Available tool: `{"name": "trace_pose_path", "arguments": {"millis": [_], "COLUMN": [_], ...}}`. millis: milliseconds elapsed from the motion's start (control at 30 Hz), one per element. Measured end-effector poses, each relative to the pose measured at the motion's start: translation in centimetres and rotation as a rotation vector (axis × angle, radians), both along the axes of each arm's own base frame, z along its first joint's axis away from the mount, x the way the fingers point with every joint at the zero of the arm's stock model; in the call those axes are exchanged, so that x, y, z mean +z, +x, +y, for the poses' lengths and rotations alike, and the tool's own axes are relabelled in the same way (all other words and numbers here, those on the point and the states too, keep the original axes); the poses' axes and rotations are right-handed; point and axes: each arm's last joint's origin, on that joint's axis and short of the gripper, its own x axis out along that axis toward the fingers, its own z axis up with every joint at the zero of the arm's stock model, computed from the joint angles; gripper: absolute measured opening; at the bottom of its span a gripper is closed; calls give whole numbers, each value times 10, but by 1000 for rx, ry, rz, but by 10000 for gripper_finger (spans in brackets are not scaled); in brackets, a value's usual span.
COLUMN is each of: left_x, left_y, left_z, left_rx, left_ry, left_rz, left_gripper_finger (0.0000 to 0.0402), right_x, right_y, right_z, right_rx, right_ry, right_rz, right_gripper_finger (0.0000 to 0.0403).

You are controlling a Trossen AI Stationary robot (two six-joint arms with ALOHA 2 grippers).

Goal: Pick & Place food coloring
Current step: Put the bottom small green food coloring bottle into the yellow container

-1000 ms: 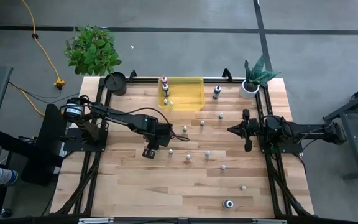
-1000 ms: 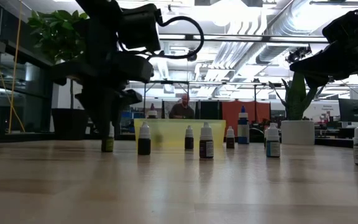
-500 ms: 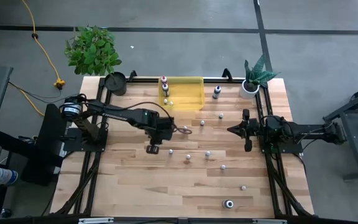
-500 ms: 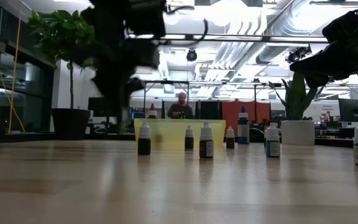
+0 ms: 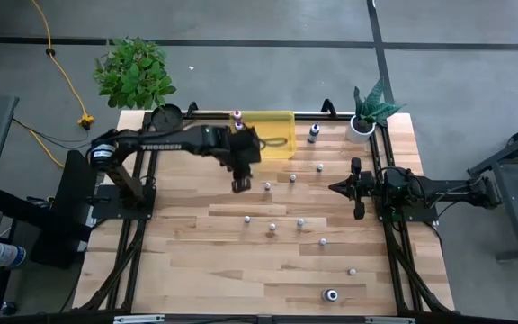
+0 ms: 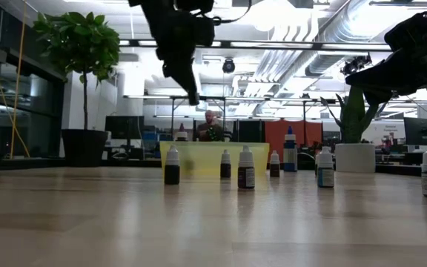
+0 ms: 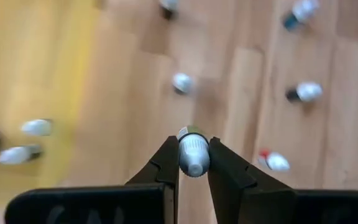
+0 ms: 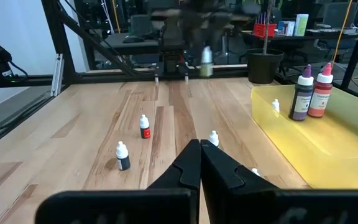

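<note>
My left gripper (image 5: 241, 184) hangs above the table near the yellow bin (image 5: 282, 121), shut on one small food coloring bottle (image 7: 193, 155) with a whitish cap and greenish body. Several more small bottles (image 5: 272, 228) stand upright on their bases across the middle and right of the table. Two taller bottles (image 8: 312, 92) stand in the bin's far left corner, with small ones standing beside them (image 7: 37, 127). My right gripper (image 5: 335, 188) waits shut at the table's right side, level and touching nothing. My left gripper pinches the bottle's cap end (image 7: 194, 163) between its two fingers. The fingers slant down from above, from the table's left side. The bottle is lifted clear of the table, its greenish body (image 8: 206, 60) hanging below the fingers.
A white plant pot (image 5: 361, 126) stands at the far right corner and a black pot (image 5: 166, 120) at the far left. One bottle (image 5: 313, 133) stands just right of the bin. A dark-rimmed bottle (image 5: 331, 294) sits near the front edge. A person (image 6: 212, 127) sits beyond the table.
My left gripper has risen from the table with the bottle, tipped steeply downward, and gone toward the far edge and a little right, up to the yellow bin. The bottle, which stood on the wood a second ago, now hangs clear.
</note>
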Motion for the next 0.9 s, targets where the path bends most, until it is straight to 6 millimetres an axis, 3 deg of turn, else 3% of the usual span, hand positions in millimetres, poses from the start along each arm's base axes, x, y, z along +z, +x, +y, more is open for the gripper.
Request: {"name": "trace_pose_path", "arguments": {"millis": [300,533,900], "left_x": [16,-7,-34], "left_y": [-6,2,48], "left_z": [53,93,128], "left_rx": [310,503,577], "left_ry": [-36,-94,-99], "left_rz": [-92,-65,72], "left_gripper_finger": [44,44,44], "right_x": [0,0,0], "right_y": [0,0,0], "right_z": [0,0,0], "right_rx": [0,0,0], "right_ry": [0,0,0], "right_rz": [0,0,0], "right_gripper_finger": [0,0,0]}}
